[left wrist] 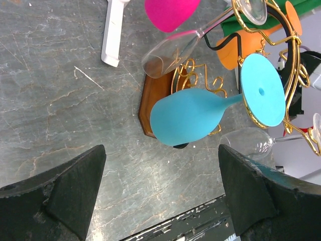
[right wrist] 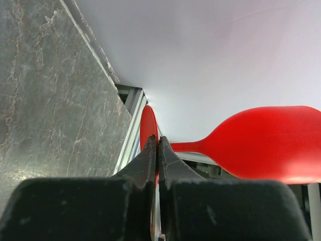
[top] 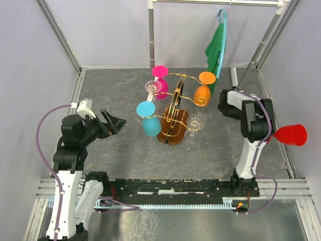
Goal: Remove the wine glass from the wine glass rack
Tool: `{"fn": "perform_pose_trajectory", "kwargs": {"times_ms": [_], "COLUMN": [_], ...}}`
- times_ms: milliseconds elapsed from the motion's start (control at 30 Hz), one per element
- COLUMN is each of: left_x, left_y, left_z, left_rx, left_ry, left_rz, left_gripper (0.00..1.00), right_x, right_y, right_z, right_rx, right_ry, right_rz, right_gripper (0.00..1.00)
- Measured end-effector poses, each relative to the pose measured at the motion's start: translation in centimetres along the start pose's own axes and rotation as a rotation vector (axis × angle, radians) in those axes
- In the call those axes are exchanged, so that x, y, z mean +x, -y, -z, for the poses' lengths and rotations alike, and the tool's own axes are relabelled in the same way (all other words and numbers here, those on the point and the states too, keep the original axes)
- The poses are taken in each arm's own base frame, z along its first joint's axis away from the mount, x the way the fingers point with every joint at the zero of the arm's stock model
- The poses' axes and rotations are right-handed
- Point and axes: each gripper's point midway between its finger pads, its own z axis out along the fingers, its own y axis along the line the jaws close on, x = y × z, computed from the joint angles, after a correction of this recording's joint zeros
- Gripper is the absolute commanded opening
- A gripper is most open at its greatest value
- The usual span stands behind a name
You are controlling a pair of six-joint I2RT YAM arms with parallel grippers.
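Grey surface (top: 115, 150) holds the wine glass rack (top: 173, 134) centrally; the red wine glass (top: 293, 134) is off it, past the right edge, foot pinched by the right tool (right wrist: 158, 145), while the left tool (top: 114, 123) is spread. Removal looks done.

red glass (right wrist: 261, 145) cut by frame edge, foot behind right end effector (right wrist: 158, 144)

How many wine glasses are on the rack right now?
5: pink glass and clear glass rear left, blue glass front left, orange glass rear right, second clear glass front right. None looks hidden.
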Motion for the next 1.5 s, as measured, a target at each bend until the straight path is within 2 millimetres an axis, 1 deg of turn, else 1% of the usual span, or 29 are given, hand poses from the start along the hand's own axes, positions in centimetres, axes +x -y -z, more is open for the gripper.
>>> {"fn": "perform_pose_trajectory", "kwargs": {"times_ms": [100,200,300,400,533,633,700,800,867,900,967,1000,1067,1167,1233,1267,1300,1333,1400,1433,1500], "left_x": [0.2,0.6,0.9,1.0,1.0,1.0,1.0,1.2,1.2,1.2,1.1,1.0,0.6,-0.3,-1.1,-1.6,-2.1,-2.1,-2.4,-2.6,-2.8], "left_y": [0.0,0.0,0.0,0.0,0.0,-0.1,-0.2,-0.6,-0.8,-0.9,-1.1,-1.1,-0.9,-0.1,0.6,1.0,1.6,1.6,2.9,3.5,4.4], "left_z": [0.0,0.1,0.1,0.1,0.2,0.2,0.2,0.2,0.2,0.3,0.4,0.5,0.9,1.6,1.8,1.9,1.9,1.9,1.6,1.4,1.1], "left_rx": [0.003,0.01,0.013,0.013,0.012,0.007,0.003,-0.019,-0.03,-0.038,-0.054,-0.058,-0.065,-0.062,-0.053,-0.045,-0.026,-0.024,0.043,0.079,0.13], "left_ry": [-0.005,-0.007,-0.007,-0.01,-0.01,-0.006,-0.006,-0.009,-0.011,-0.009,-0.006,-0.003,0.007,0.023,0.038,0.047,0.064,0.065,0.079,0.085,0.08], "left_rz": [-0.001,-0.005,-0.007,-0.007,-0.008,-0.008,-0.008,-0.002,0.001,0.002,0.003,0.003,0.001,-0.004,-0.001,0.007,0.04,0.043,0.11,0.144,0.204], "left_gripper": [0.99,0.99,0.99,0.99,0.99,0.99,0.99,0.99,0.99,0.99,0.99,0.99,0.99,0.99,0.99,0.99,0.99,0.99,1.0,0.98,0.97], "right_x": [0.2,0.8,2.3,2.9,2.9,2.9,2.8,2.2,1.8,1.5,1.3,1.4,2.1,3.6,4.3,4.8,5.3,5.3,6.3,6.7,7.3], "right_y": [-0.7,-1.0,-1.7,-2.0,-1.9,-1.1,0.2,3.0,5.4,7.1,9.7,11.1,13.8,17.0,18.7,19.7,20.4,20.4,20.9,21.2,22.2], "right_z": [-0.1,0.1,0.1,0.1,0.2,0.5,1.0,2.2,3.3,4.1,5.3,5.9,7.2,9.0,10.0,10.9,12.5,12.7,14.7,15.9,18.8], "right_rx": [-0.001,-0.024,-0.063,-0.077,-0.083,-0.107,-0.139,-0.226,-0.324,-0.39,-0.496,-0.553,-0.675,-0.83,-0.906,-0.961,-1.058,-1.069,-1.195,-1.264,-1.413], "right_ry": [-0.017,-0.049,-0.1,-0.121,-0.123,-0.12,-0.106,-0.074,-0.041,-0.012,0.046,0.081,0.158,0.268,0.337,0.394,0.469,0.476,0.551,0.593,0.692], "right_rz": [0.021,0.051,0.14,0.17,0.169,0.13,0.07,-0.056,-0.166,-0.239,-0.345,-0.401,-0.488,-0.544,-0.552,-0.559,-0.546,-0.544,-0.52,-0.502,-0.462], "right_gripper": [0.01,0.01,0.01,0.01,0.01,0.01,0.01,0.01,0.01,0.01,0.01,0.01,0.01,0.01,0.01,0.01,0.01,0.01,0.01,0.01,0.02]}}
